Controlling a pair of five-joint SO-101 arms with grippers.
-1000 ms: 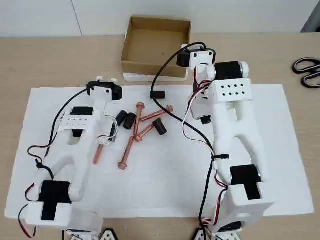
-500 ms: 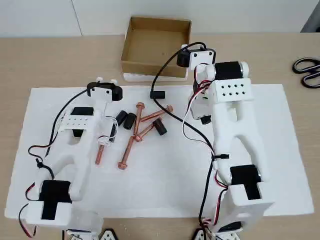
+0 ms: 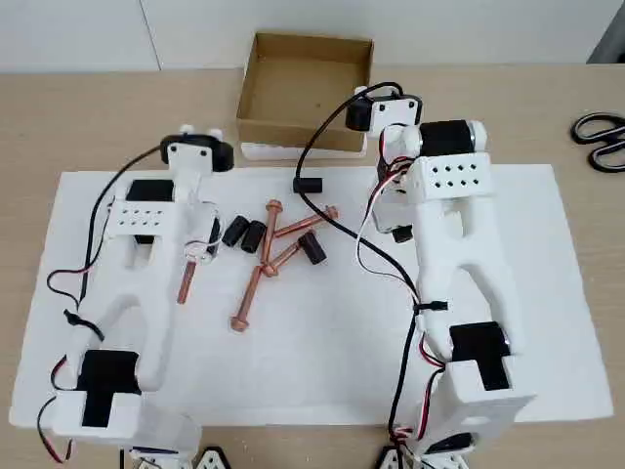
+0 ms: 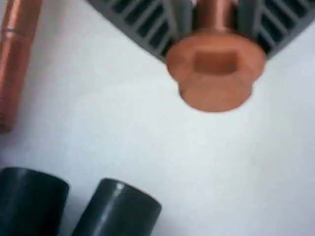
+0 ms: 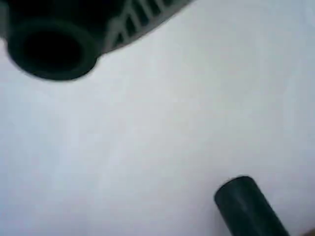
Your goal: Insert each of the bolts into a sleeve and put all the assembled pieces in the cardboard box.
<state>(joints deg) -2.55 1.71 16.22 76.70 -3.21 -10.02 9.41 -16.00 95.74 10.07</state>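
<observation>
- The left gripper [image 4: 216, 14] pinches a copper bolt [image 4: 216, 69]. Its grey ribbed fingers [image 4: 142, 24] close on the shank from both sides, and the flanged head points toward the wrist camera.
- In the high view, this gripper [image 3: 202, 249] sits at centre left of the frame. The held bolt [image 3: 186, 283] hangs from it, slanting toward the lower left.
- Two black sleeves [image 4: 118, 209] lie side by side on the white sheet [image 4: 147, 132], in the lower left of the left wrist view. In the high view, the pair [image 3: 244, 233] lies just to the right of the left gripper.
- The right gripper [image 3: 395, 221] is at centre right of the high view, under the arm's forward end. It clamps a black sleeve [image 5: 51, 49], whose open bore faces the right wrist camera.
- A third loose sleeve [image 3: 312, 248] lies at the centre of the high view, beside the bolt pile.
- Four loose bolts lie at the centre in a crossed group. One is near vertical [image 3: 270, 230], one runs diagonally toward the upper right [image 3: 305, 223], one is short [image 3: 283, 258], and one is long and reaches toward the lower left [image 3: 248, 293].
- The cardboard box [image 3: 303, 83] stands open at the upper centre, beyond the far edge of the sheet. No bolt or sleeve lies in it.
- Scissors [image 3: 601, 137] rest on the wooden table [image 3: 98, 117] at the right edge.
</observation>
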